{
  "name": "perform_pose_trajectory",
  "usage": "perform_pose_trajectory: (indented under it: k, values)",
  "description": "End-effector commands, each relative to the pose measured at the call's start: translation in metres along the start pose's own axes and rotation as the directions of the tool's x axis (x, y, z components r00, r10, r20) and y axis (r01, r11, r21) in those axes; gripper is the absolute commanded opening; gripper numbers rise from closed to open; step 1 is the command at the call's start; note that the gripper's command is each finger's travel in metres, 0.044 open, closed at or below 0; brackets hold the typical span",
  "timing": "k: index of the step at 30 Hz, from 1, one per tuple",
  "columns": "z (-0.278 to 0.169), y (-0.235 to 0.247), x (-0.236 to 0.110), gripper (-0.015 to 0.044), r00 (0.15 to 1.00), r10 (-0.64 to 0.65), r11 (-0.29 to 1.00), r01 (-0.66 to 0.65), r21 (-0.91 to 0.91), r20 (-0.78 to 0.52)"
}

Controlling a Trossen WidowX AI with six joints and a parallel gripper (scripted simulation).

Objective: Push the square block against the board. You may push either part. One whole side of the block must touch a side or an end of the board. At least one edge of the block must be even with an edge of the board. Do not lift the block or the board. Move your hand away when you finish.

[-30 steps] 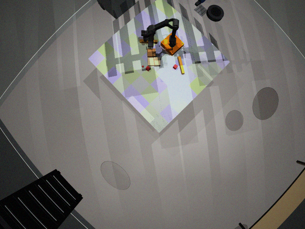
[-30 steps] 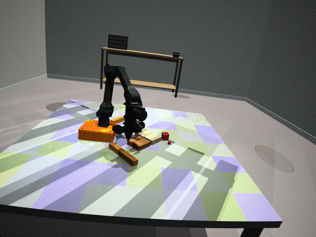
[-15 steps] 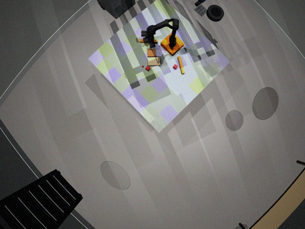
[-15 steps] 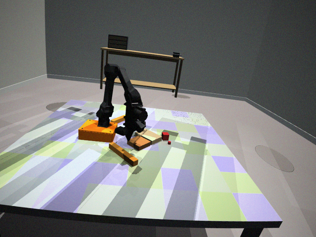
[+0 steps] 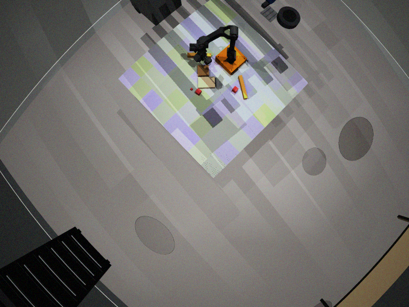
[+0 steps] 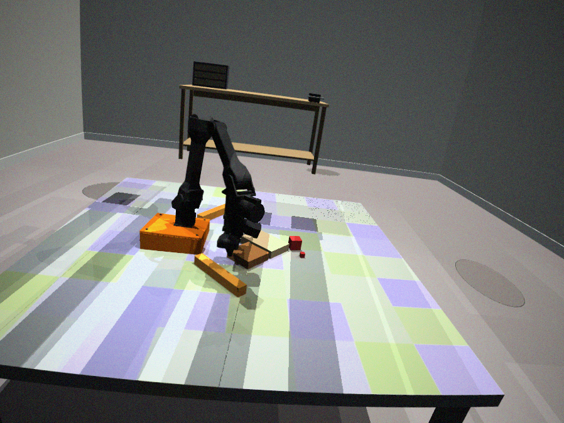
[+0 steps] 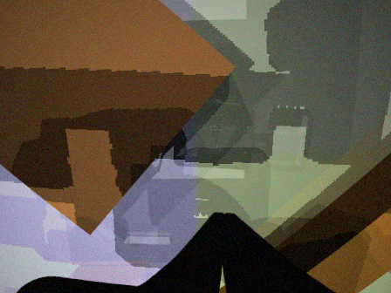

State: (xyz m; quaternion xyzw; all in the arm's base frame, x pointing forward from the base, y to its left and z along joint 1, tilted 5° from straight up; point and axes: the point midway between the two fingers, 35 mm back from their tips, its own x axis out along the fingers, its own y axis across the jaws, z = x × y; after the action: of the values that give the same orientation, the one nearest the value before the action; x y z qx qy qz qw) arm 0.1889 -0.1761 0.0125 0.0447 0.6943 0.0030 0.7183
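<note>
One square block (image 6: pixel 251 255), brown and flat, lies on the patchwork table (image 6: pixel 318 346) just in front of the arm's orange base (image 6: pixel 154 238), touching a paler square slab (image 6: pixel 271 242) behind it. The gripper (image 6: pixel 228 248), its fingers pressed together on nothing, hangs low at the block's near corner. An orange board (image 6: pixel 220 274) lies nearby, apart from the block. Three red cubes (image 6: pixel 295 242) sit beyond.
</note>
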Motion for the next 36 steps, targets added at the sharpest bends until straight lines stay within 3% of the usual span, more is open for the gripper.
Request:
perform_pose_trajectory:
  k: [1,11,22,36]
  values:
    - [0.0,0.002,0.006,0.0,1.0,0.002,0.99,-0.002,-0.144,-0.002]
    - [0.002,0.004,0.019,0.0,1.0,0.002,0.884,-0.003,-0.467,-0.002]
    - [0.003,0.008,0.033,0.0,1.0,0.002,0.651,-0.002,-0.759,-0.001]
    - [0.007,0.012,0.035,0.0,1.0,0.003,0.612,-0.002,-0.791,-0.001]
